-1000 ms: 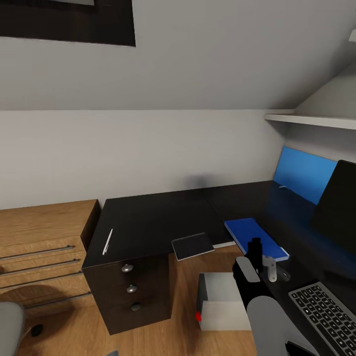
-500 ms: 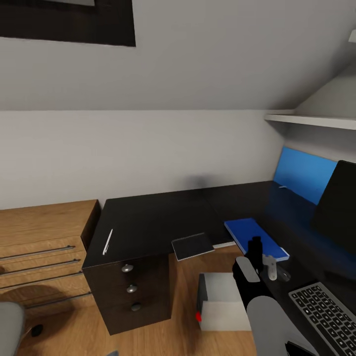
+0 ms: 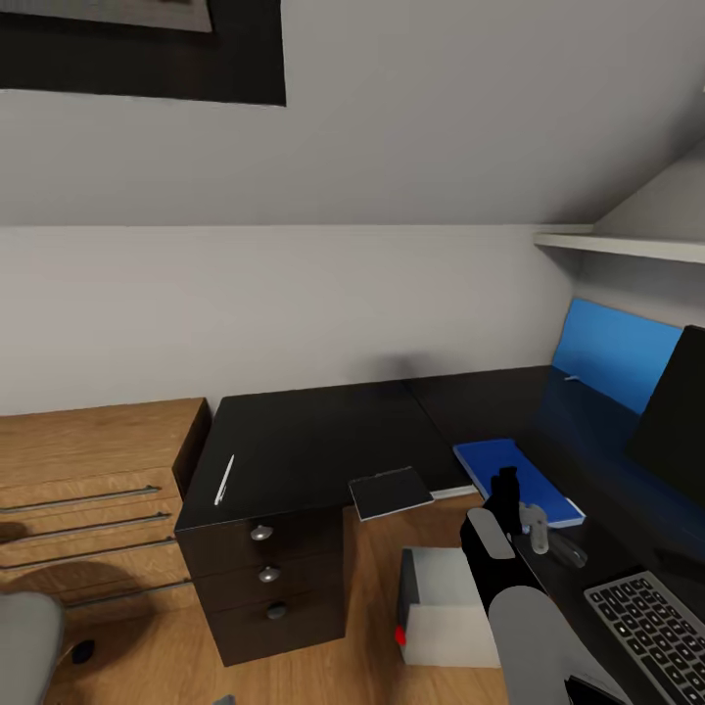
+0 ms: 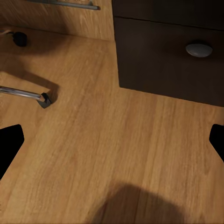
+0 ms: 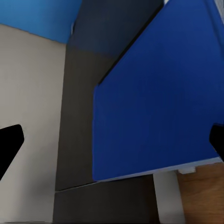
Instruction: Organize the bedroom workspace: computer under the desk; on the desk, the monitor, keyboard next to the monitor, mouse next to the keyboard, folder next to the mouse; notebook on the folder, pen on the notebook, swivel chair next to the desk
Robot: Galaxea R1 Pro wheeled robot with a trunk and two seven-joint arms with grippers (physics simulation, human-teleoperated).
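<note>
Already the flat bright blue folder (image 3: 517,479) lies on the glossy black desk (image 3: 587,431); right gripper (image 3: 519,514), jaws apart, hovers over it and could nudge it (thin dark notebook (image 3: 390,493) overhangs cabinet edge, likely to drop)

A black drawer cabinet (image 3: 294,470) is standing in the middle of the scene against the grey wall (image 3: 294,304), showing three round silver knobs (image 3: 260,533) down its front. A low light-wood drawer unit (image 3: 88,490) with thin metal handles is sitting just to its left, touching its side. A wood-plank floor (image 4: 112,158) is running beneath both. A dark framed panel (image 3: 147,54) is hanging high on the far wall at the left, and a white shelf (image 3: 617,245) is jutting out at the far right.
</note>
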